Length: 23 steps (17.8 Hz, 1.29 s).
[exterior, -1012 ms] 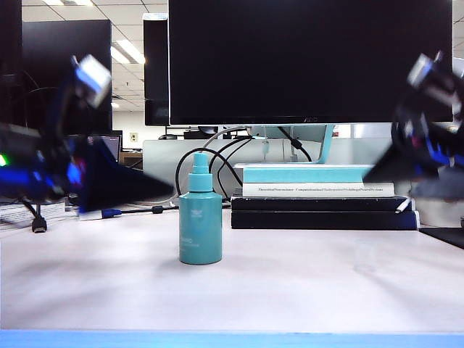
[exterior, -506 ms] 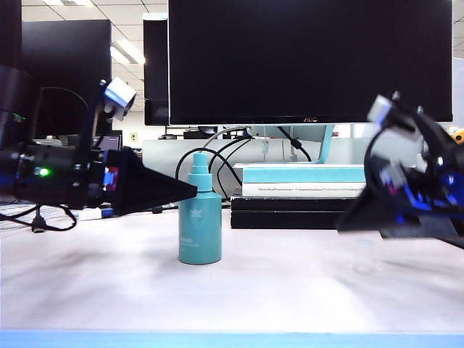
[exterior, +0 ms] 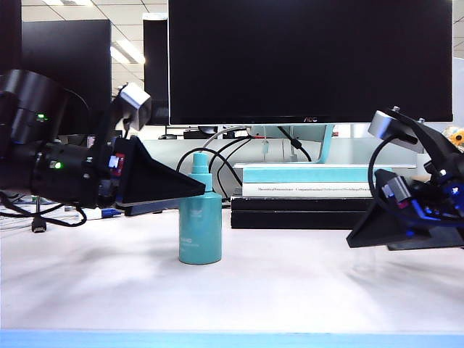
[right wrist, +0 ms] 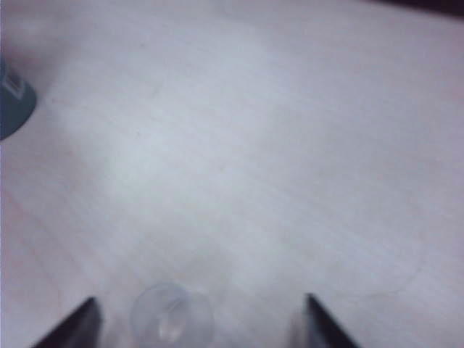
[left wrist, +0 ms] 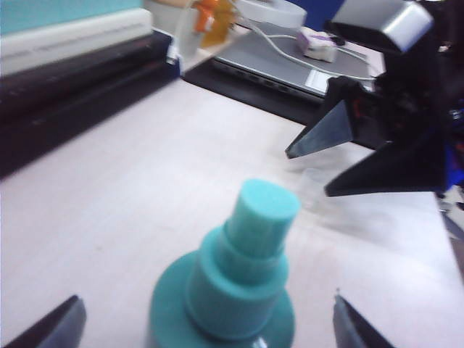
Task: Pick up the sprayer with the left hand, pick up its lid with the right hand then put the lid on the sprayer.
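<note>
The teal sprayer [exterior: 200, 228] stands upright on the pale table, left of centre. My left gripper [exterior: 197, 190] reaches in level from the left, with its tip at the sprayer's shoulder. In the left wrist view the sprayer [left wrist: 243, 275] sits between that gripper's [left wrist: 206, 328] open jaws without touching either one. The clear lid [exterior: 364, 257] stands faintly on the table at the right. My right gripper [exterior: 354, 239] hangs just above it. In the right wrist view the lid [right wrist: 172, 322] lies between the open jaws of that gripper [right wrist: 199, 322], nearer one finger and untouched.
A big dark monitor [exterior: 312, 58] stands behind. A stack of books [exterior: 312, 194] and black cables [exterior: 217, 156] lie just past the sprayer. A laptop [left wrist: 290, 61] sits on the table's right side. The table's front edge [exterior: 232, 339] is a blue strip.
My left gripper has slid right until its open jaws flank the sprayer. My right gripper has dropped and moved left to just above the lid. Sprayer and lid have not moved.
</note>
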Each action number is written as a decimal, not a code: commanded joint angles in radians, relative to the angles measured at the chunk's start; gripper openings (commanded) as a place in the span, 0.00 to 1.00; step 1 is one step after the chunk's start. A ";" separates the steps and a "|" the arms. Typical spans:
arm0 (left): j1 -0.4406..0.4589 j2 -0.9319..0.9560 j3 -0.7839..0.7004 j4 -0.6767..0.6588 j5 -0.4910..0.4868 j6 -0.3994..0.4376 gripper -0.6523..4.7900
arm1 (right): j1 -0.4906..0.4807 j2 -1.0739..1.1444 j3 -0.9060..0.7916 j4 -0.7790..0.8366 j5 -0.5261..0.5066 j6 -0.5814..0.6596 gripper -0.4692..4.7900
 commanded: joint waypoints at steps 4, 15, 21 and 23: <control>-0.051 -0.002 0.019 -0.083 0.004 0.067 0.97 | 0.002 0.000 0.005 0.007 -0.014 0.002 0.77; -0.075 -0.002 0.019 -0.131 -0.054 0.117 0.61 | 0.002 0.132 0.079 0.013 -0.051 0.050 0.41; -0.075 -0.002 0.019 -0.131 -0.054 0.117 0.50 | 0.002 0.132 0.089 0.027 -0.043 0.050 0.28; -0.075 -0.002 0.019 -0.133 -0.054 0.117 0.50 | 0.002 0.132 0.098 0.028 -0.043 0.050 0.28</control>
